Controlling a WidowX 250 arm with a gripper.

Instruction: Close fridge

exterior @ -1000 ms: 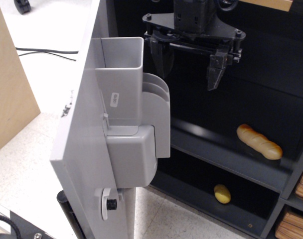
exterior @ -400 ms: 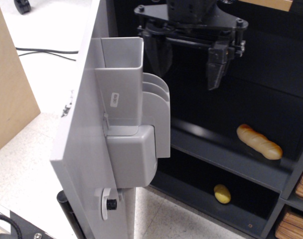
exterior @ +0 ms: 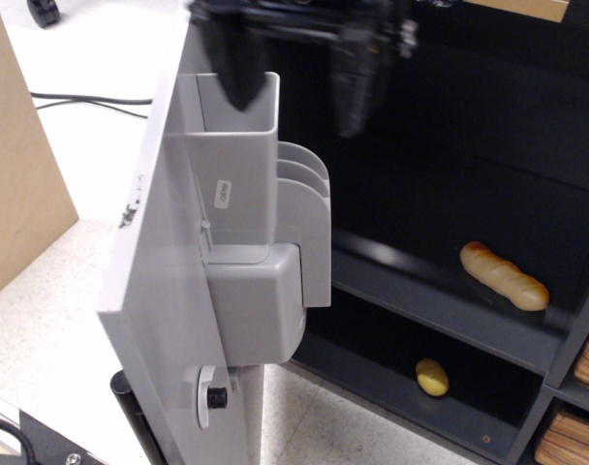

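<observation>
The fridge (exterior: 178, 291) door stands wide open at frame left, inner bins (exterior: 251, 194) facing the dark shelves. The end effector (exterior: 294, 73) hangs blurred above the top bin, jaws spread wide, holding nothing. The door is likely a rigid, hinged, moderately heavy panel with a smooth face; push flat on the inner bin wall or door edge, not a pinch grasp

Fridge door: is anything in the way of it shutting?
Nothing visible blocks the door. The bread and the yellow thing lie back on the shelves. The open gripper hangs by the door's bin.
</observation>
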